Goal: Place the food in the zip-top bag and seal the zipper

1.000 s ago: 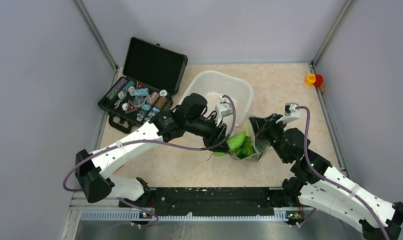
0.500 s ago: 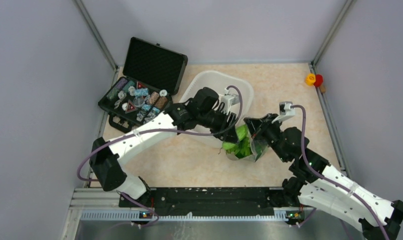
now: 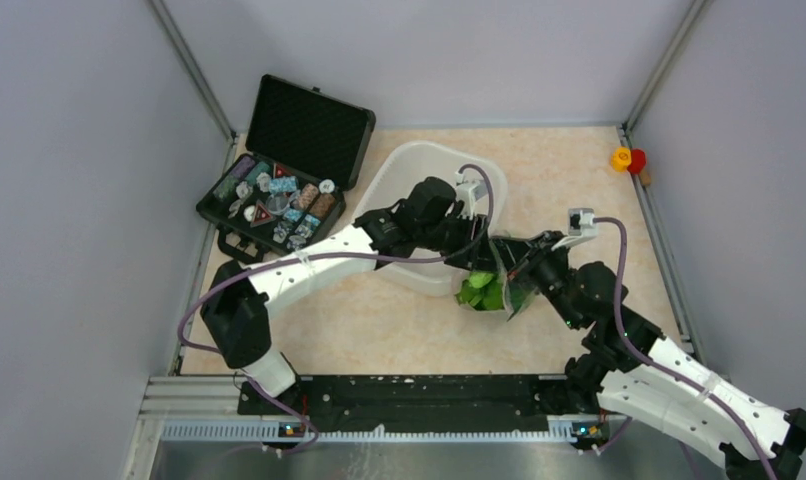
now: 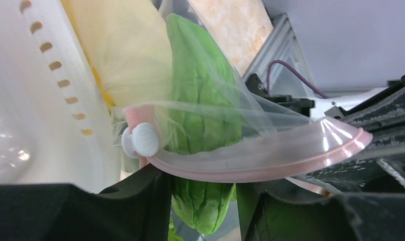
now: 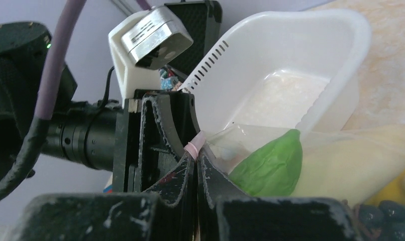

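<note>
Both claws now at zipper, left claw moved right

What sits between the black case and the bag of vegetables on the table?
In the top view, the white tub lies between the black case and the zip-top bag, with the left arm reaching across it.
</note>
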Motion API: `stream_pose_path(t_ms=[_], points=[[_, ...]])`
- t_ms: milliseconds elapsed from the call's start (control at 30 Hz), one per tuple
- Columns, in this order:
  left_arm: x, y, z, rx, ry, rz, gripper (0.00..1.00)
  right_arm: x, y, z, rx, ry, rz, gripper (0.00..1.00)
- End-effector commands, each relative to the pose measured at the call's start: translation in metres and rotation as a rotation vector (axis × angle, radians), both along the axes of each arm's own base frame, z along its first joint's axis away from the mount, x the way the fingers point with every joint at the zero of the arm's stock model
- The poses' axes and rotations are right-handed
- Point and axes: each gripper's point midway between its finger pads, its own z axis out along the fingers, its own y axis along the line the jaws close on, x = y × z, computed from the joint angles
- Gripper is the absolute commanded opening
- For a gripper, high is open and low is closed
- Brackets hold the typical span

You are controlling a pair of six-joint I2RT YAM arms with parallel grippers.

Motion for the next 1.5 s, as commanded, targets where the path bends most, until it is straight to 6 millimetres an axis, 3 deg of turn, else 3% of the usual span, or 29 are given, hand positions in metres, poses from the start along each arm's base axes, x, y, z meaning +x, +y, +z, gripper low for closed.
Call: stream_pose_path(t_ms=[0, 100, 200, 300, 400, 533, 667, 833, 1200, 1467], points=[[0.023, 0.001, 0.013, 0.008, -0.233, 0.123, 0.42, 0.003, -0.015, 0.039, 0.19, -0.044, -0.075, 0.0], [0.014, -0.002, 0.005, 0.07, -0.315, 0.078, 0.53, 0.006, -0.019, 0.042, 0.217, -0.042, -0.106, 0.0], [0.004, -0.004, 0.002, 0.125, -0.359, 0.012, 0.73, 0.01, -0.023, 0.045, 0.236, -0.038, -0.141, 0.0], [-0.003, 0.001, 0.015, 0.121, -0.417, -0.023, 0.92, 0.016, -0.033, 0.043, 0.22, -0.028, -0.208, 0.0], [-0.006, 0.011, 0.044, 0.058, -0.492, -0.014, 0.98, 0.02, -0.045, 0.041, 0.187, -0.022, -0.275, 0.0], [-0.011, 0.023, 0.078, -0.023, -0.571, -0.002, 0.93, 0.021, -0.054, 0.041, 0.177, -0.028, -0.313, 0.0], [-0.018, 0.023, 0.091, -0.086, -0.602, -0.034, 0.79, 0.018, -0.049, 0.042, 0.196, -0.04, -0.279, 0.0], [-0.024, 0.008, 0.072, -0.021, -0.517, -0.124, 0.68, 0.016, -0.042, 0.046, 0.212, -0.048, -0.24, 0.0], [-0.011, -0.002, 0.021, 0.085, -0.469, -0.114, 0.62, 0.011, -0.037, 0.056, 0.231, -0.072, -0.196, 0.0], [-0.041, -0.026, 0.024, -0.072, -0.406, -0.271, 0.52, 0.012, -0.039, 0.051, 0.229, -0.066, -0.207, 0.0]])
